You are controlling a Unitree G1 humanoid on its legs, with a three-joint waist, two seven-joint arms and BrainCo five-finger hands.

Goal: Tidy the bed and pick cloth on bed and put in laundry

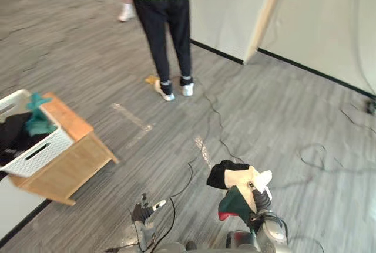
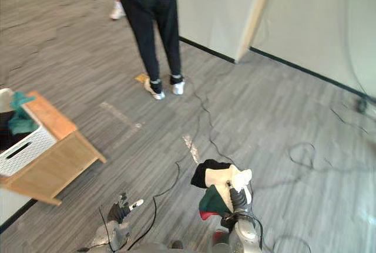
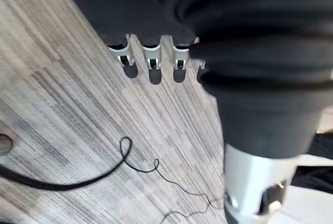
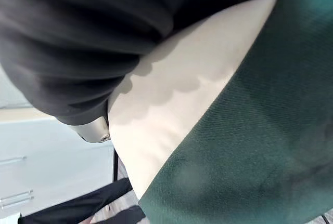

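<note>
My right hand (image 1: pixel 258 199) is low in the eye views, curled round a cloth bundle (image 1: pixel 235 179) of black, cream, dark green and a little red, held above the floor. Up close the bundle's cream part (image 4: pixel 171 109) and green part (image 4: pixel 260 130) press against the hand's cover. The white laundry basket (image 1: pixel 41 147) stands at the far left on a low wooden table (image 1: pixel 76 165), well away from the bundle. It holds black clothes (image 1: pixel 12 135) and a teal cloth (image 1: pixel 36 118). My left hand (image 1: pixel 143 212) hangs low at the bottom left with relaxed fingers (image 3: pixel 151 60) and holds nothing.
A person (image 1: pixel 167 24) in dark trousers and a pale top stands ahead on the grey plank floor. A small yellow item (image 1: pixel 153 79) lies by their feet. Pale wall panels (image 1: pixel 229 6) close off the back right.
</note>
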